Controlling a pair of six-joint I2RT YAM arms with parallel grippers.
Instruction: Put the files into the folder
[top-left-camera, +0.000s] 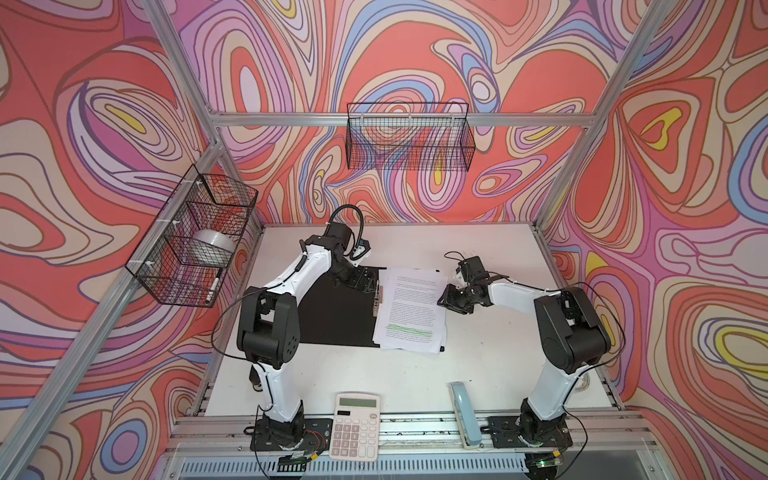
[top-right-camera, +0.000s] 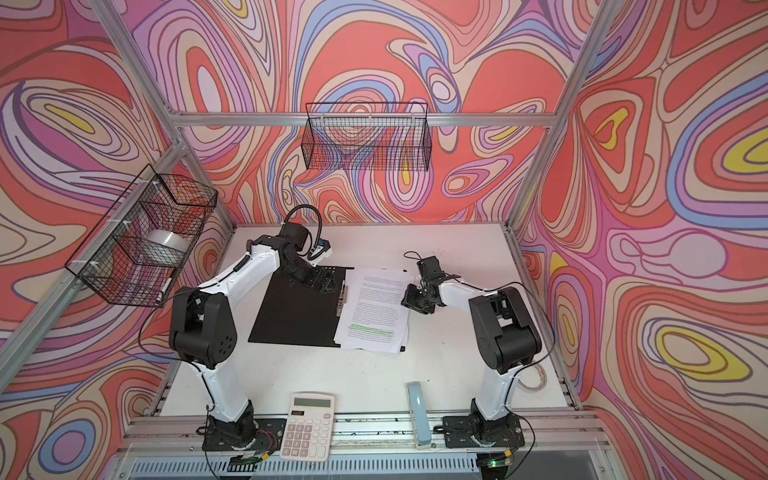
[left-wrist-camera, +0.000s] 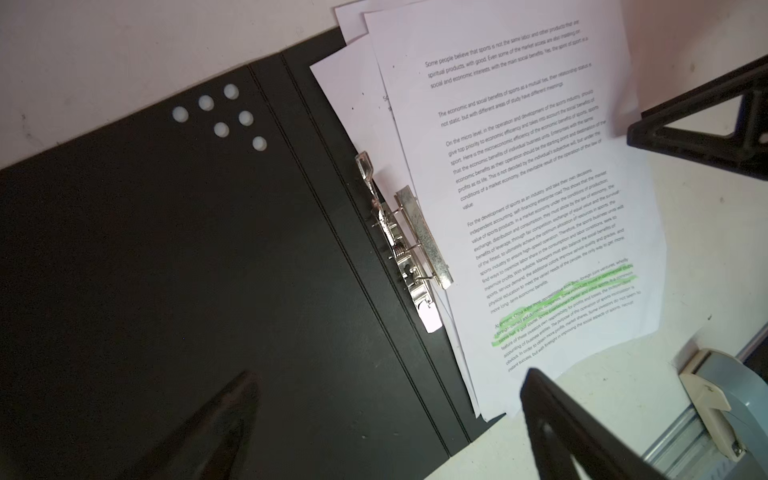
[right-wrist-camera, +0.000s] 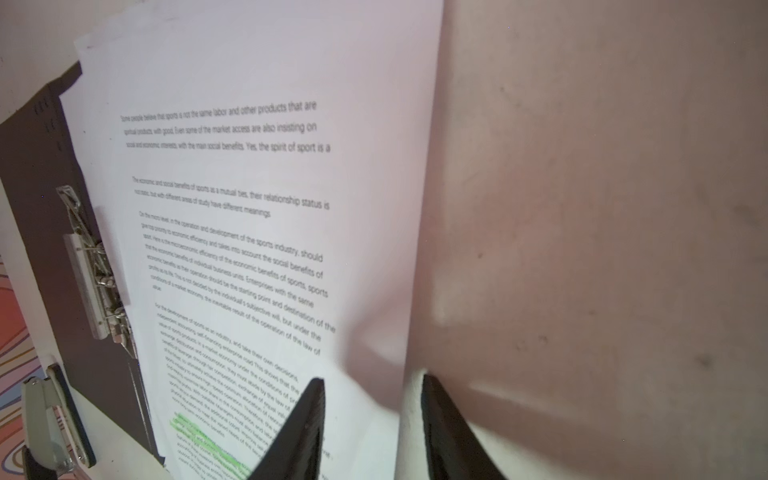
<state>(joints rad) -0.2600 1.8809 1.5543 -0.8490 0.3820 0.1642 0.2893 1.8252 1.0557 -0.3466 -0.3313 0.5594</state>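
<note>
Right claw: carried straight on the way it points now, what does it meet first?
Probably the papers: the right claw straddles their edge, one finger over the top sheet, the other over the table. Its height above the sheet is unclear.

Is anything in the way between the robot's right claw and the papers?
Nothing visible is. The right gripper sits at the outer edge of the papers, jaws apart, with one finger over the top sheet and the other over the bare table.
</note>
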